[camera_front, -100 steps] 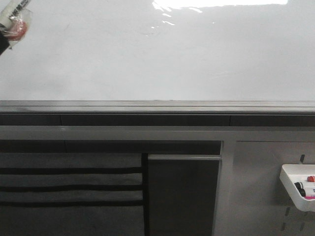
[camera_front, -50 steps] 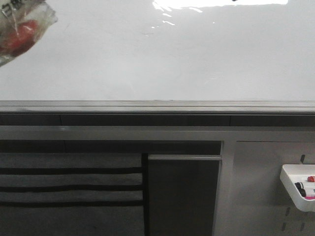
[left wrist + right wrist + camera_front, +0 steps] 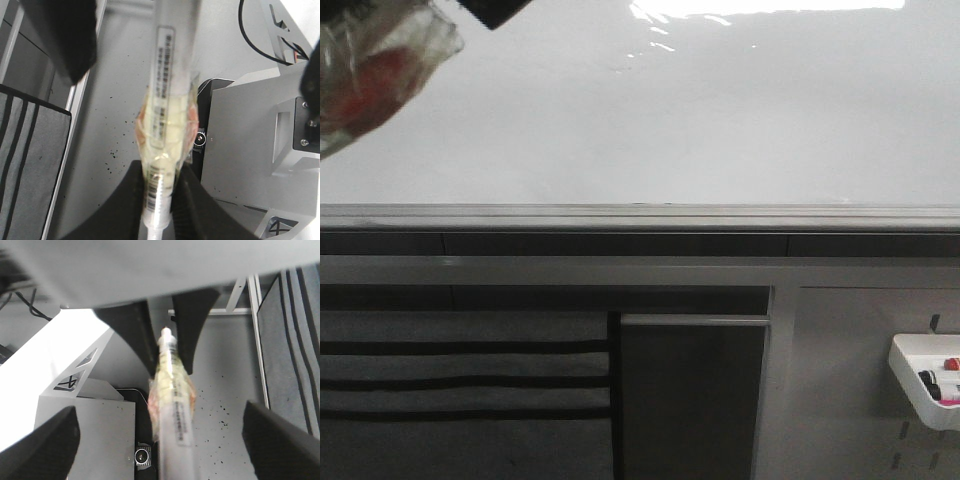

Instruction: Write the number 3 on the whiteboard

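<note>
The whiteboard (image 3: 700,120) fills the upper front view, glossy with glare; no number 3 shows on it. A white marker (image 3: 375,75) wrapped in clear tape with red patches is blurred at its top left corner. My left gripper (image 3: 159,175) is shut on the marker's (image 3: 167,75) lower barrel. In the right wrist view the marker (image 3: 172,405) points up between my right gripper's (image 3: 160,440) widely spread fingers (image 3: 47,445), not touching them. The left gripper's black fingers (image 3: 132,335) show there gripping its far end.
A grey metal ledge (image 3: 640,215) runs under the board. Below are a dark striped cloth (image 3: 460,370), a grey slotted panel (image 3: 910,450) and a small white tray of markers (image 3: 925,385). A dark gripper part (image 3: 495,10) juts in at the top edge.
The taped marker has moved right and looms larger at the top left of the front view. A dark gripper part has come into view at the top edge.
</note>
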Motion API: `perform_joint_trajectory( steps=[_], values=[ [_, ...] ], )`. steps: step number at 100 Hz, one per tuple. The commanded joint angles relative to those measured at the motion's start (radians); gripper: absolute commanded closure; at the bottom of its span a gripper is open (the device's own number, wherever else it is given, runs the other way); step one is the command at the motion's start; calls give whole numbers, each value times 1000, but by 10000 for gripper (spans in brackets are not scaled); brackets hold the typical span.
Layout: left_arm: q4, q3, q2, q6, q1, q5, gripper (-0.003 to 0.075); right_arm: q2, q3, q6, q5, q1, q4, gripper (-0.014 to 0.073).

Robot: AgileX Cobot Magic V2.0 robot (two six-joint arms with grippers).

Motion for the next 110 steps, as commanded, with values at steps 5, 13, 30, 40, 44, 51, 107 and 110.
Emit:
perform_joint_trajectory(
  steps=[5, 13, 30, 40, 44, 51, 107, 110],
  values=[
    [-18, -33, -16, 3, -8, -26, 738, -13, -38, -12, -56, 1, 40, 52],
    [-18, -33, -16, 3, -8, -26, 738, -13, -38, -12, -57, 1, 40, 133],
    [-17, -33, -16, 34, -8, -26, 738, -13, -38, -21, -55, 1, 42, 246],
    [-17, -33, -16, 62, -8, -29, 738, -13, -38, -21, -58, 1, 42, 254],
    [-17, -33, -16, 64, -8, -34, 738, -13, -38, -21, -58, 1, 42, 254],
    [-17, -33, -16, 69, -8, -38, 738, -13, -38, -21, -58, 1, 42, 255],
    [-17, -33, -16, 108, -8, -56, 738, -13, -38, -21, -50, 1, 59, 449],
    [-17, -33, -16, 108, -8, -56, 738, -13, -38, -21, -50, 1, 59, 468]
  ],
)
